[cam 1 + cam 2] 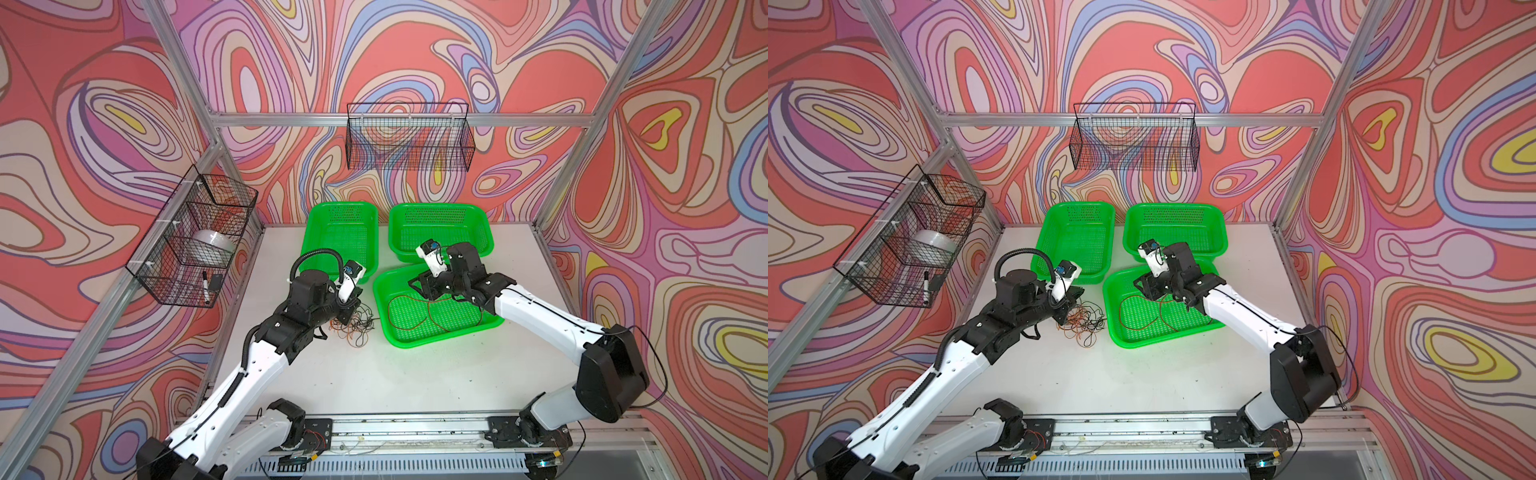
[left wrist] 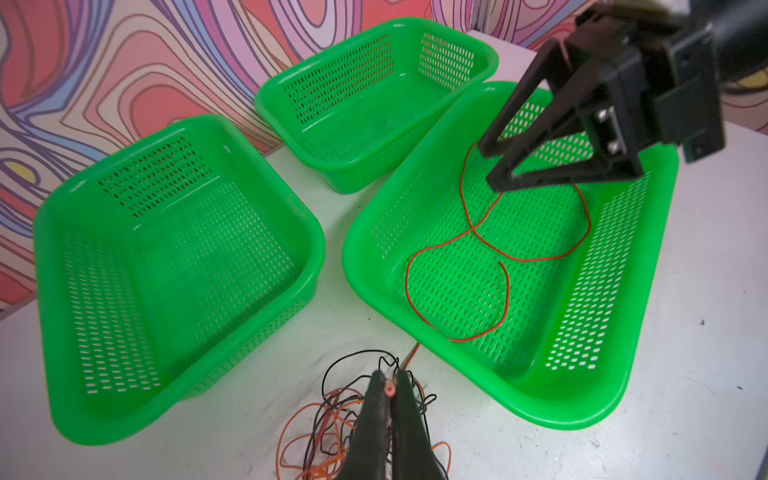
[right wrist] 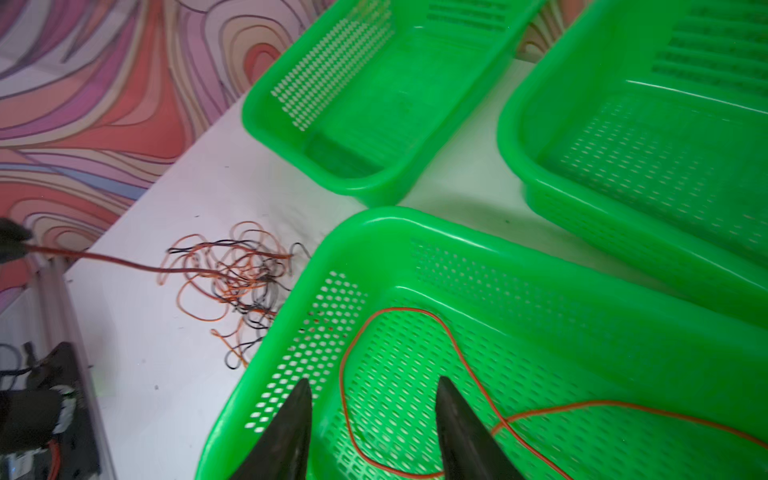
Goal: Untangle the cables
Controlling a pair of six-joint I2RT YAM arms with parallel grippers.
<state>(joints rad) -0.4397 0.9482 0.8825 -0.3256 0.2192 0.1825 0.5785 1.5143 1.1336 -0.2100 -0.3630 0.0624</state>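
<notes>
Pinching tight, the left gripper has its black jaws pressed together on the end of one thin dark red cable. That strand runs off the tips into the tangle of thin orange, dark red and black cables, a loose heap on the white tabletop. In both top views the heap sits just at nine o'clock of the nearest green perforated plastic basket, close to its wall.

Over that basket hangs the right gripper, jaws standing about half apart and gripping nothing. Below them a single thin orange cable loops across the basket floor. Two more green perforated baskets wait at eleven and twelve o'clock, by the back wall.
</notes>
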